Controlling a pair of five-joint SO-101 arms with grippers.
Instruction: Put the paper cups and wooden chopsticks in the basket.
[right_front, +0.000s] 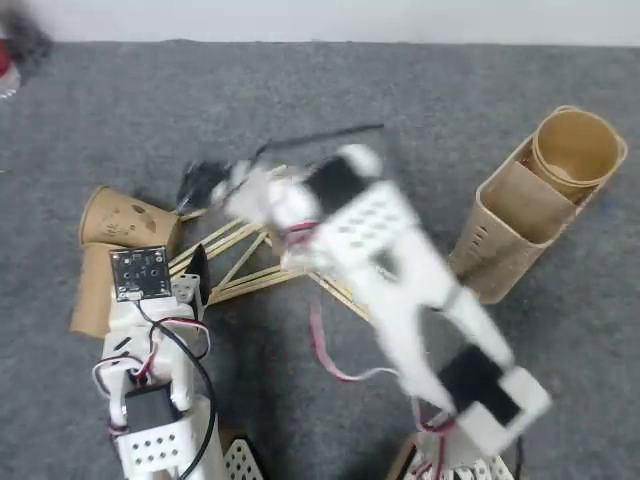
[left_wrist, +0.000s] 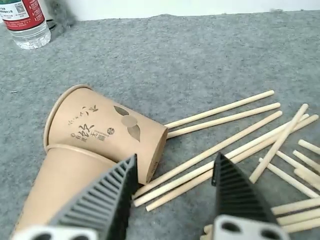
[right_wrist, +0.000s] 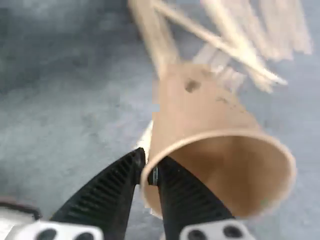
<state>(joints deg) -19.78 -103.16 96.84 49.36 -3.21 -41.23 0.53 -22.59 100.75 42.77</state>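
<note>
Two paper cups (left_wrist: 105, 130) lie on their sides, one touching the other, at the table's left (right_front: 120, 225). Wooden chopsticks (left_wrist: 225, 145) are scattered beside them on the grey cloth (right_front: 240, 262). My left gripper (left_wrist: 175, 167) hangs open just above the cups' base and the nearest chopsticks, holding nothing. My right gripper (right_wrist: 150, 162) is shut on the rim of another paper cup (right_wrist: 220, 145), lifted over the chopsticks. The right arm (right_front: 370, 235) stretches across the chopstick pile. The basket (right_front: 505, 235) stands at the right with stacked cups (right_front: 575, 145) in it.
A plastic bottle (left_wrist: 25, 22) stands at the far left edge of the cloth. Open grey cloth lies between the chopstick pile and the basket, and along the back of the table.
</note>
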